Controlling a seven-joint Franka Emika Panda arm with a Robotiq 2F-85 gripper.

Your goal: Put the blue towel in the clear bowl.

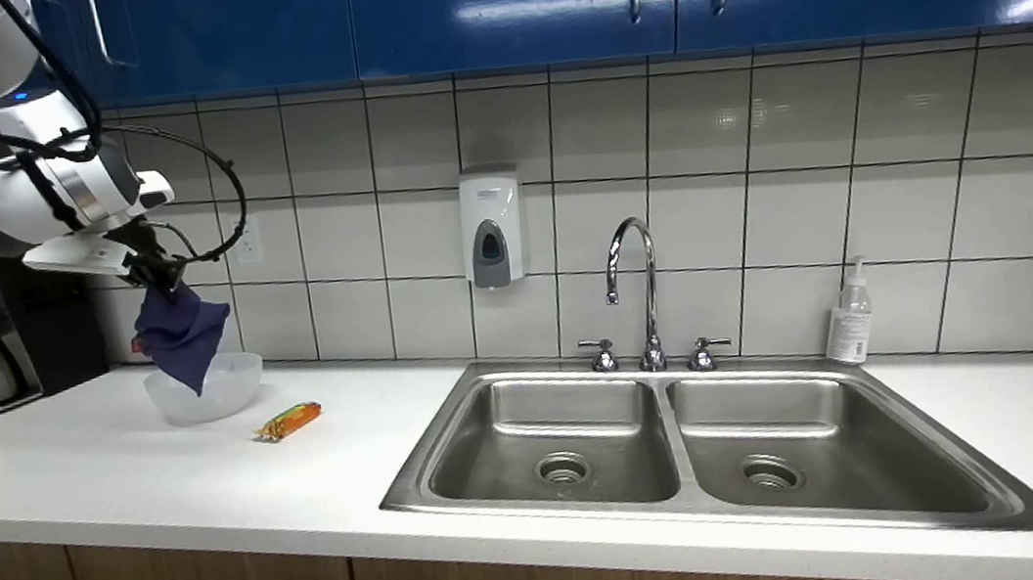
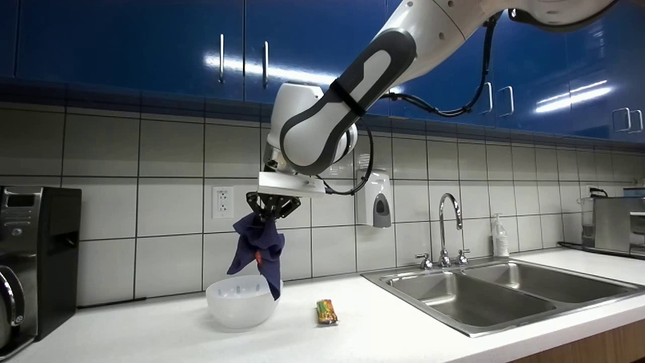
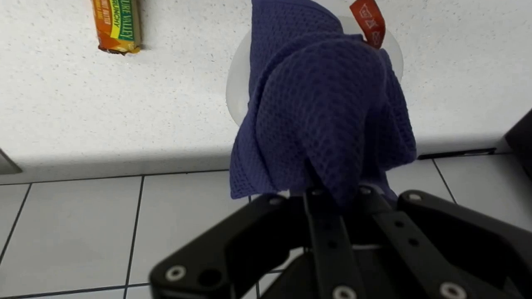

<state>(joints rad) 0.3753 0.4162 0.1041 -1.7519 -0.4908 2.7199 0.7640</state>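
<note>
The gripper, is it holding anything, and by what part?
The gripper holds the towel by a bunched bit at its top, the rest hanging loose below. Whether that bunch is a corner or the middle, I can't tell.

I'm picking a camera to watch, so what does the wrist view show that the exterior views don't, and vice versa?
Only the wrist view shows legible lettering on the wrapped bar and symbols on the red tag. Only the exterior views show the faucet, wall-mounted dispenser and blue cabinets. All show the gripper closed on the blue towel, the clear bowl and the wrapped bar.
</note>
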